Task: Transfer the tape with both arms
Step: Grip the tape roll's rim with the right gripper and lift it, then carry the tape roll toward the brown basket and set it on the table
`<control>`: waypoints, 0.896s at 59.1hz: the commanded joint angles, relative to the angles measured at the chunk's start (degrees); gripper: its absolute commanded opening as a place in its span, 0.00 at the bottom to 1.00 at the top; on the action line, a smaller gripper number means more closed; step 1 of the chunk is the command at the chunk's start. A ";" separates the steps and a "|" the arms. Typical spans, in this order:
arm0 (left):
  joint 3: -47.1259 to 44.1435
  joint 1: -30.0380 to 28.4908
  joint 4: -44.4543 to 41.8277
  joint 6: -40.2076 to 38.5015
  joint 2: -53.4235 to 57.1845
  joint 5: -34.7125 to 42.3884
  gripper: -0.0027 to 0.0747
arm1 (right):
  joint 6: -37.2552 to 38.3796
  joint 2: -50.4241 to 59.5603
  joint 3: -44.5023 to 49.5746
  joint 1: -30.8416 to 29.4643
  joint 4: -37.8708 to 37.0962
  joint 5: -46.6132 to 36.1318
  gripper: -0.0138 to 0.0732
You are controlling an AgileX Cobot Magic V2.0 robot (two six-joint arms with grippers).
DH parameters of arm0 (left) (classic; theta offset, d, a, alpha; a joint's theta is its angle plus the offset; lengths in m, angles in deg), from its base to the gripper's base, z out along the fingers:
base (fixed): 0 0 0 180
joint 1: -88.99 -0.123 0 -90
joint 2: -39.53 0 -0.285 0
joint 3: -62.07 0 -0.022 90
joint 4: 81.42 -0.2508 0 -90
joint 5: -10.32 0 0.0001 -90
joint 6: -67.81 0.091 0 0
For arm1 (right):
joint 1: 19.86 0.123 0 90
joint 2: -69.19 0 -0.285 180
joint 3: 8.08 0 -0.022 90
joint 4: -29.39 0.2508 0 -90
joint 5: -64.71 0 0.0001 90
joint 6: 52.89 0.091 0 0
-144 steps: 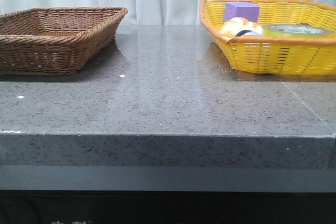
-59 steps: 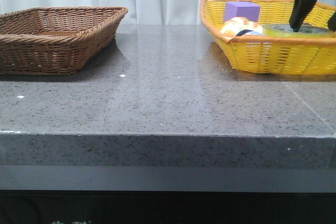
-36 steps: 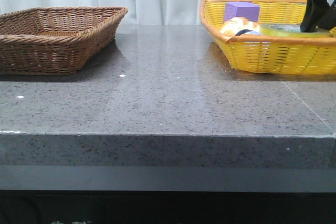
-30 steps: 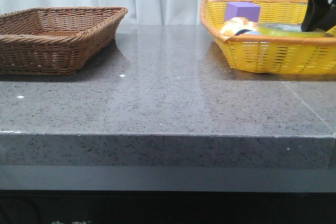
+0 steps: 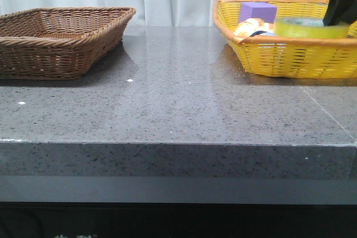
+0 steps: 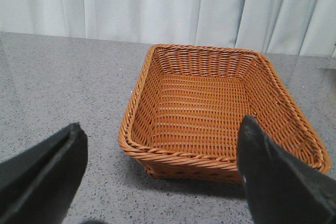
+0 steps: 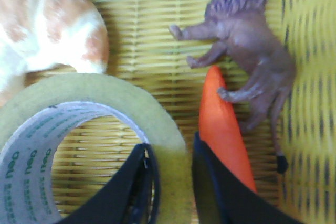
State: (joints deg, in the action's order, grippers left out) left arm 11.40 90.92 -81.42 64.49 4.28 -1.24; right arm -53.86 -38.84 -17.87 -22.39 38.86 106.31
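The tape (image 5: 311, 27), a yellow translucent roll, is about level with the rim of the yellow basket (image 5: 290, 57) at the back right. My right gripper (image 5: 337, 19) is shut on its right side. In the right wrist view one finger is inside the white core with green lettering and the other is outside, pinching the wall of the tape (image 7: 94, 90) in the right gripper (image 7: 170, 156). My left gripper (image 6: 160, 182) is open and holds nothing, hovering over the table in front of the brown basket (image 6: 173, 156). It does not show in the front view.
The brown wicker basket (image 5: 56, 43) stands at the back left. The yellow basket also holds a purple block (image 5: 256, 10), a bread-like toy (image 5: 251, 26), an orange carrot-like piece (image 7: 223, 124) and a purple lion figure (image 7: 252, 40).
My right gripper came down into the yellow basket and shut on the tape.
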 commanded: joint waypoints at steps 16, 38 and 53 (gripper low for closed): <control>2.01 -0.14 0.00 -0.27 -0.65 4.63 0.76 | -1.03 11.55 -1.96 1.86 0.17 -4.03 0.20; 2.01 -0.14 0.00 -0.27 -0.65 4.63 0.76 | -2.60 16.74 2.85 20.67 0.60 -6.33 0.20; 2.01 -0.14 0.00 -0.27 -0.65 4.63 0.76 | -2.60 14.47 9.07 31.59 0.72 -11.80 0.20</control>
State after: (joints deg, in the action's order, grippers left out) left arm 11.40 90.92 -81.42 64.49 4.28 -1.24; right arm -55.94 -25.87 -7.85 7.04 38.82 101.28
